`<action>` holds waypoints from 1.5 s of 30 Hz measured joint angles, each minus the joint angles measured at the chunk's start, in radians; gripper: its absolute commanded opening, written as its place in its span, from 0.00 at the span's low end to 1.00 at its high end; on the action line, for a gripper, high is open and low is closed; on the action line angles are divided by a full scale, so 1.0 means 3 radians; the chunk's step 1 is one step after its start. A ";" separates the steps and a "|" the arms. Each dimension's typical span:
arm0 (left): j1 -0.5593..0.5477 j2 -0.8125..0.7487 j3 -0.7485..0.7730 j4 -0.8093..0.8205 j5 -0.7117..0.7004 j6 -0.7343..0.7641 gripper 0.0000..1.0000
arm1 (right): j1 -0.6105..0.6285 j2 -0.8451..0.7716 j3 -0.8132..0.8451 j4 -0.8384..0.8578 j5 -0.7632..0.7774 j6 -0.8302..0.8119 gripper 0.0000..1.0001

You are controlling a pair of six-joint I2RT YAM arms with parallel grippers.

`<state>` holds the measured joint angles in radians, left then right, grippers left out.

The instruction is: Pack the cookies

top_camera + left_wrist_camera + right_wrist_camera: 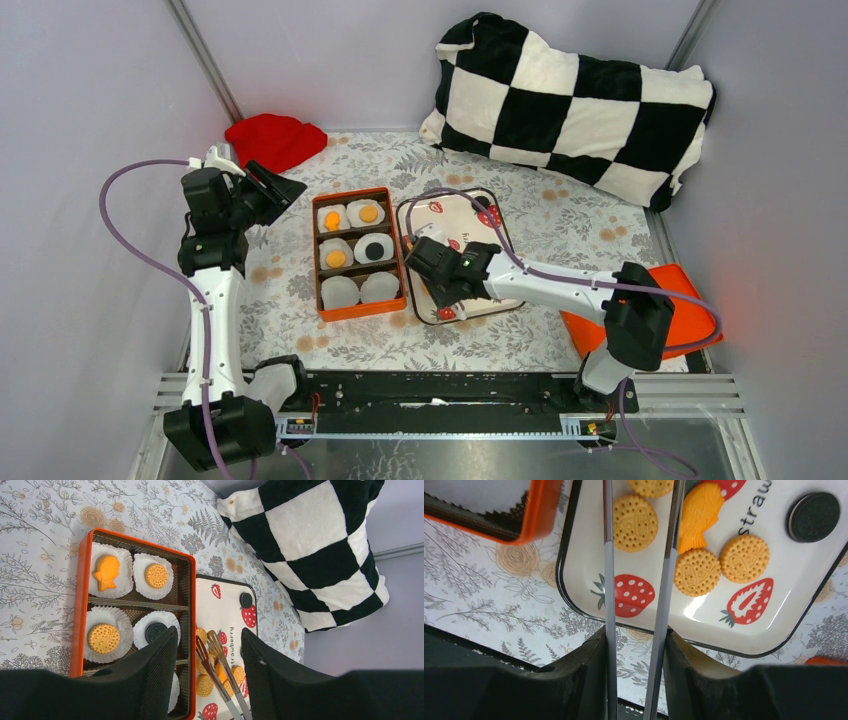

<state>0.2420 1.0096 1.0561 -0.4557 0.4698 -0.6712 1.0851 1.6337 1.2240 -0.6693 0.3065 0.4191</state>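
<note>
- At the bottom edge of the overhead view, both arms rose from their bases. The right arm (pixel 555 285) stretched from the lower right toward mid-frame. The left arm (pixel 222 320) stood up along the left side, its wrist turned toward the centre.
- The right gripper (pixel 635 647) was closed on a pair of metal tongs (pixel 610 580), whose two arms ran out between its fingers over the tray (pixel 789 600).
- The left gripper (pixel 207 655) hung at the upper left, fingers partly open with nothing between them.
- Red strawberries were printed on the tray, and the word "strawberry" could be read in the left wrist view.
- The cookies (pixel 697 572) lay loose on the tray just beyond the right gripper, under and beside the tong arms: golden rounds, an orange fish-shaped one and a black one.
- Four more sat in paper cups (pixel 125 630) inside the orange box (pixel 360 312), just left of the tray.
- Farthest back lay a checked pillow (pixel 575 105) at the upper right and a red cloth (pixel 275 140) at the upper left.
</note>
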 measured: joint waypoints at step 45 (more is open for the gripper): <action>0.0000 0.0075 0.0104 -0.0034 -0.0094 0.0001 0.55 | 0.0856 -0.0050 0.0427 -0.0354 0.0083 0.0032 0.48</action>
<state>0.2420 1.0321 1.0874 -0.4660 0.4416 -0.6708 1.3418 1.6188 1.3521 -0.7753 0.3313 0.4286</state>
